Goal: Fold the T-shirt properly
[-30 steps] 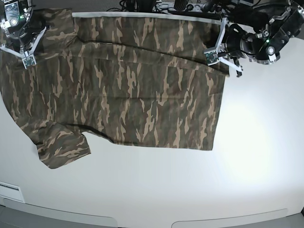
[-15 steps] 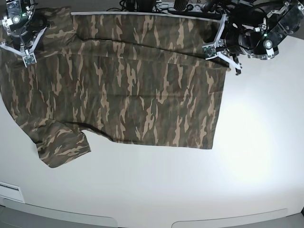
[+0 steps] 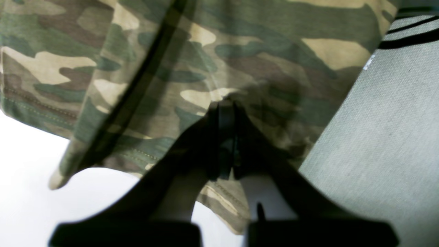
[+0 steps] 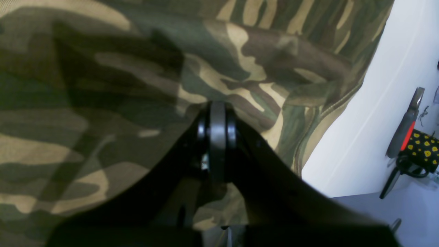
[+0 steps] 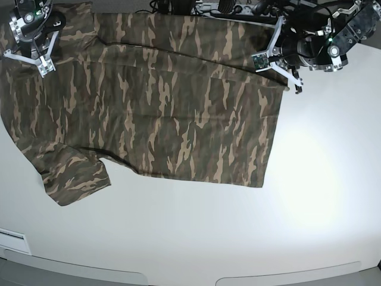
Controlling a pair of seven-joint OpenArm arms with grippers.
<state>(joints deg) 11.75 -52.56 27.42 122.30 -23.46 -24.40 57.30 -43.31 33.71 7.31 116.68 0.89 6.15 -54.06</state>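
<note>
Camouflage T-shirt (image 5: 161, 101) spread mostly flat across the far-left part of the white table (image 5: 309, 196), body running left to right, one short sleeve (image 5: 74, 179) sticking out toward the near-left edge. Far edge of the cloth reaching the back edge of the table. Hem corner at the far right bunched and lifted well above the table, pinched between the pressed-together jaws of the left gripper (image 3: 224, 137), with stitched hem (image 3: 223, 195) hanging loose just below the pinch. At the opposite far corner, near the shoulder, cloth gathered into folds and clamped in the closed jaws of the right gripper (image 4: 217, 127). Both grippers at the back of the table in the base view, left gripper (image 5: 286, 59) on that view's right, right gripper (image 5: 33, 36) on its left. Beyond the table edge in the right wrist view, a tool with a red mark (image 4: 406, 128) and a black item with yellow dots (image 4: 423, 149).
</note>
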